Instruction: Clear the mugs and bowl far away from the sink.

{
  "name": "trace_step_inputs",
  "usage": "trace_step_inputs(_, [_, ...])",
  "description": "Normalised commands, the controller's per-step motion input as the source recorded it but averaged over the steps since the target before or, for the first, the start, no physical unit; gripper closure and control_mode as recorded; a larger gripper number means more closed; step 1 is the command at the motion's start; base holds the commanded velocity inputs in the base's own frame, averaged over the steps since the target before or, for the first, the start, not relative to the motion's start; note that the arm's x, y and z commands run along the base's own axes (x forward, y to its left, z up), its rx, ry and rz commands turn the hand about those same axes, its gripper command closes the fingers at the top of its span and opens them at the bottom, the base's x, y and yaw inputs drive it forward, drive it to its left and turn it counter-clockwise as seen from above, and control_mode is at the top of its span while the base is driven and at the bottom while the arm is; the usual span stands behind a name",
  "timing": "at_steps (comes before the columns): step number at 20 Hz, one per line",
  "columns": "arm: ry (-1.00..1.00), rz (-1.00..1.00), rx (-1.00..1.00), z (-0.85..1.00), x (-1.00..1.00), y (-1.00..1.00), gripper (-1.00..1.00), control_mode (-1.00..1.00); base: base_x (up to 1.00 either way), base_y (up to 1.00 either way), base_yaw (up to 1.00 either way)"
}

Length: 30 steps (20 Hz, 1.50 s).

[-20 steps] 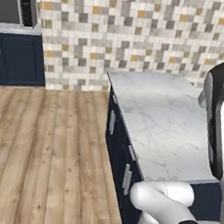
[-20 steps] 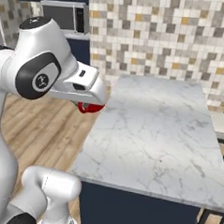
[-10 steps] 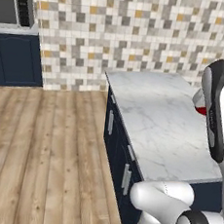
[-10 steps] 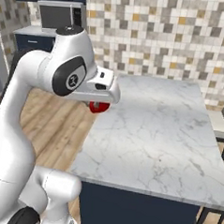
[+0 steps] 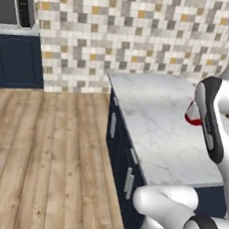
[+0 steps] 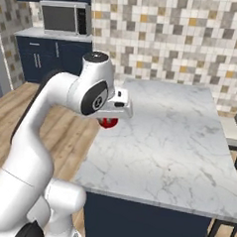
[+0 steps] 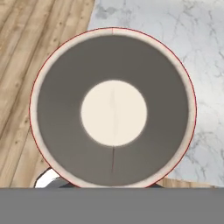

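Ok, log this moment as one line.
gripper: shut on red mug | mug: held above marble counter edge | phase: carrying

Base views flank marble counter (image 5: 157, 111), hand view close above

The arm (image 6: 45, 136) is glossy white, built of thick rounded segments. Its joints are dark: a round black cap with a small pale mark sits beside the counter (image 6: 164, 138), and a dark band runs along one link. The base (image 5: 175, 218) is white with a dark ring.
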Motion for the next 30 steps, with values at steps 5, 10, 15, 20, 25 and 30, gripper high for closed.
trace_step_inputs(5, [0.00, 0.06, 0.00, -0.72, 0.49, 0.00, 1.00, -1.00, 0.00, 0.00, 0.00])
trace_step_inputs(10, [0.00, 0.05, 0.00, -0.50, 0.45, 0.00, 1.00, -1.00, 0.00, 0.00, 0.00])
trace_step_inputs(15, [0.00, 0.04, 0.00, -0.42, 0.43, 0.00, 1.00, -1.00, 0.00, 0.00, 0.00])
trace_step_inputs(20, [0.00, 0.02, 0.00, -0.25, 0.43, 0.00, 1.00, -1.00, 0.00, 0.00, 0.00])
trace_step_inputs(25, [0.00, 0.00, 0.00, -0.25, 0.41, 0.00, 1.00, -1.00, 0.00, 0.00, 0.00])
trace_step_inputs(30, [0.08, 0.00, 0.02, -0.35, 0.23, -0.01, 1.00, -1.00, 0.00, 0.00, 0.00])
